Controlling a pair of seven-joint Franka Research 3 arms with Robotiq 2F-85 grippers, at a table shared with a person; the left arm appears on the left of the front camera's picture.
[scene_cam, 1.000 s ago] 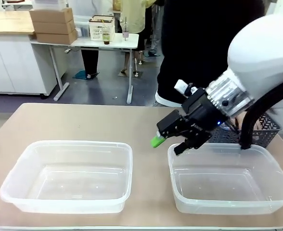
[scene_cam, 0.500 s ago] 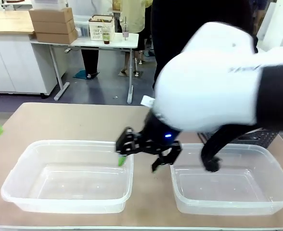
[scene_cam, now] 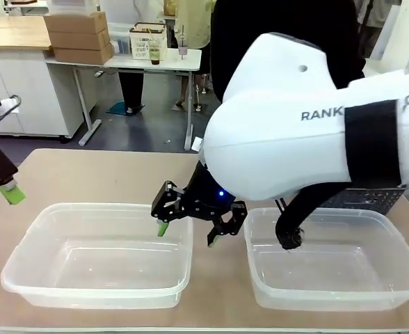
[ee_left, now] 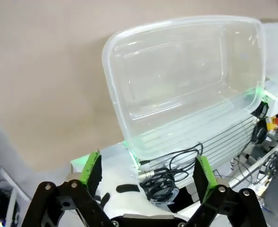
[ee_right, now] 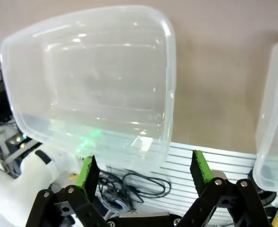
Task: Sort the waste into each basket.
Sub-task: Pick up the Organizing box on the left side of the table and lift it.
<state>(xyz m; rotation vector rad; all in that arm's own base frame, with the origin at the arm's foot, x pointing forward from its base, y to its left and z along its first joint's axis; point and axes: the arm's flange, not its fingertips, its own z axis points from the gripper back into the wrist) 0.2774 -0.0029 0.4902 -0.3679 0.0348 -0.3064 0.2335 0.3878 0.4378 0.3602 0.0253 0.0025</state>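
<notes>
Front view: a tan rectangular surface (scene_cam: 107, 174) carries two large rounded tubs side by side along its near edge, the left clear plastic tub (scene_cam: 93, 296) toward the near-left corner and the right clear plastic tub (scene_cam: 316, 298) toward the near-right corner. The white right arm (scene_cam: 295, 146) reaches across the middle. A dark grey lattice-sided basket (scene_cam: 378, 198) sits just behind the right tub, at the right edge. The right gripper (scene_cam: 187, 233), jaws spread wide, hangs at the left tub's right rim. The left gripper (ee_left: 147, 170), equally wide, hovers over the left edge.

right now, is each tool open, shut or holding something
Left tool: open, holding nothing.
Right tool: open, holding nothing.
</notes>
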